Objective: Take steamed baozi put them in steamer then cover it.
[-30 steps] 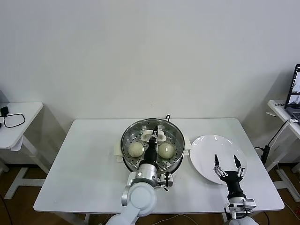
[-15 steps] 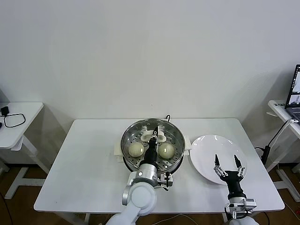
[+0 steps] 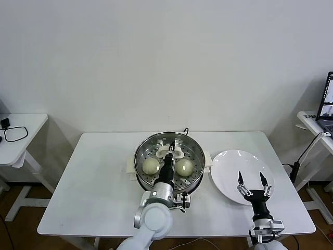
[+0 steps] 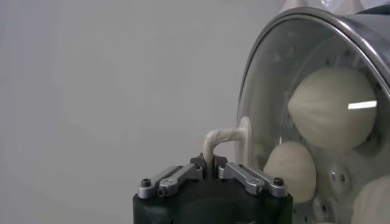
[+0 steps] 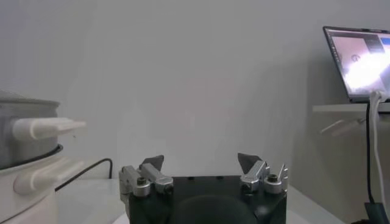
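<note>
The steel steamer [image 3: 140, 174] stands at the table's middle on its white base. The clear glass cover [image 3: 191, 151] lies over its mouth. My left gripper [image 3: 170, 148] reaches in from the near side and is shut on the cover's white handle [image 4: 214, 139]. Through the glass I see two baozi in the head view, one on the left [image 3: 151, 165] and one on the right [image 3: 184, 166]. The left wrist view shows three baozi [image 4: 332, 106] behind the cover [image 4: 268, 85]. My right gripper [image 3: 252, 183] is open and empty above the white plate's near edge; it also shows in its wrist view [image 5: 203, 163].
An empty white plate [image 3: 234, 164] lies right of the steamer. A black cable [image 3: 186, 130] runs behind the pot. A side table with a laptop [image 3: 327, 101] stands far right, another small table [image 3: 21, 130] far left. The steamer's side handle [image 5: 42, 128] shows in the right wrist view.
</note>
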